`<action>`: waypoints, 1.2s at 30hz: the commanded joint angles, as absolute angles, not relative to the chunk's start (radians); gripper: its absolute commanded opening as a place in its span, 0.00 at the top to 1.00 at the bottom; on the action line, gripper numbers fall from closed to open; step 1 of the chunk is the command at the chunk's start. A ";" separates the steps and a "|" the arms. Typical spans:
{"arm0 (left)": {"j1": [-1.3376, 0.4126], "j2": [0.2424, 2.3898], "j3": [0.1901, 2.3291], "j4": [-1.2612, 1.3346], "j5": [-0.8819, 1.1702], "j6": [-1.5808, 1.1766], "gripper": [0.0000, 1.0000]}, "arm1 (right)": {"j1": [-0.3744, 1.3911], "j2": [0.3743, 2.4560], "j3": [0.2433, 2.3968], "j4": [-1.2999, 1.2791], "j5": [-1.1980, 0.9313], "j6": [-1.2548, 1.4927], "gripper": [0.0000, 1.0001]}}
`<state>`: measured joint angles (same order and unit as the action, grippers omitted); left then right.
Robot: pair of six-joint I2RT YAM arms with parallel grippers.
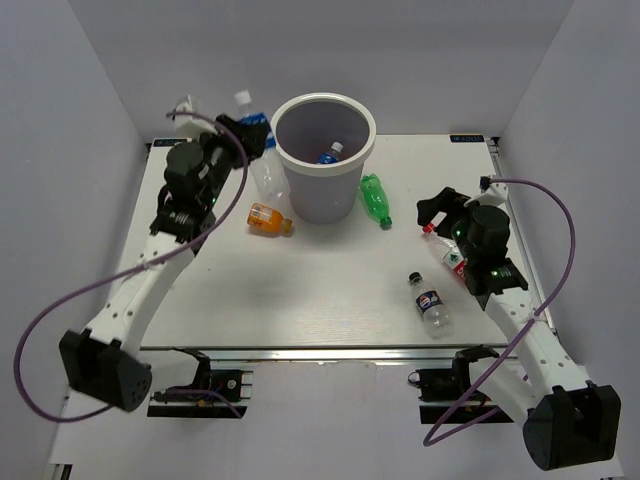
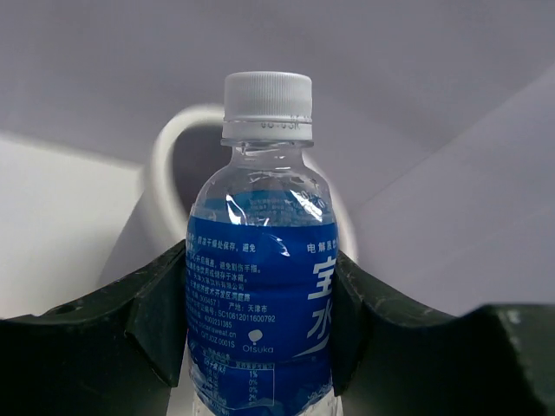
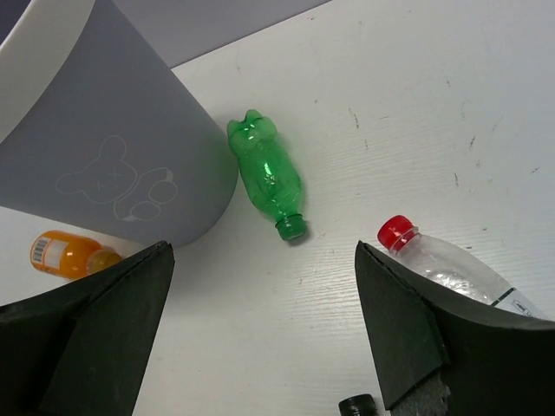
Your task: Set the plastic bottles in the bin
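Black left claw (image 2: 260, 325): clenched on the clear plastic bottle with white cap and blue label (image 2: 264, 199); both pads press the label from either side. Cap points away from the wrist camera. Top view puts this bottle just left of the tall round light-grey plastic bin (image 1: 325, 195), near its rim.

Right claw (image 3: 260, 338): released, jaws wide apart, nothing between them. It hangs over the white desk (image 1: 330, 290), right of the bin.

Clear bottle with red cap (image 3: 451, 264): lying on the desk just beside the right claw.

Green plastic bottle (image 1: 375, 200): lying just right of the bin's base.

Stubby orange bottle (image 1: 270, 218): lying at the bin's front left.

Clear bottle with dark cap and dark label (image 1: 430, 305): lying near the desk's front right.

White-capped bottle with blue label (image 1: 328, 155): inside the bin.
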<state>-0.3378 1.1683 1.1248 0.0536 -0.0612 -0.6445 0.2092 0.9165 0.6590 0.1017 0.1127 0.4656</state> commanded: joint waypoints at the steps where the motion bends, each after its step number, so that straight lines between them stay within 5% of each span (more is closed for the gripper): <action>1: -0.342 1.345 1.287 0.223 0.066 -0.592 0.56 | 0.190 0.897 0.647 0.179 0.092 0.454 0.11; 11: -0.359 1.905 1.883 0.229 0.069 -0.654 0.53 | 0.179 0.905 0.640 0.212 0.009 0.331 0.11; 15: -0.391 2.020 2.108 0.112 0.043 -0.598 0.23 | 0.178 0.936 0.650 0.216 -0.078 0.273 0.11; 16: -0.393 2.035 2.141 0.083 0.055 -0.580 0.03 | 0.178 0.952 0.656 0.207 -0.103 0.252 0.11; 21: -0.394 2.057 2.267 -0.035 0.066 -0.561 0.02 | 0.178 1.038 0.686 0.227 -0.178 0.169 0.11; 28: -0.393 1.774 2.006 -0.072 -0.032 -0.445 0.02 | 0.178 1.291 0.839 0.250 -0.250 0.169 0.11; 36: -0.384 1.225 1.240 -0.023 -0.386 -0.445 0.02 | 0.190 1.713 1.098 0.244 -0.307 0.227 0.11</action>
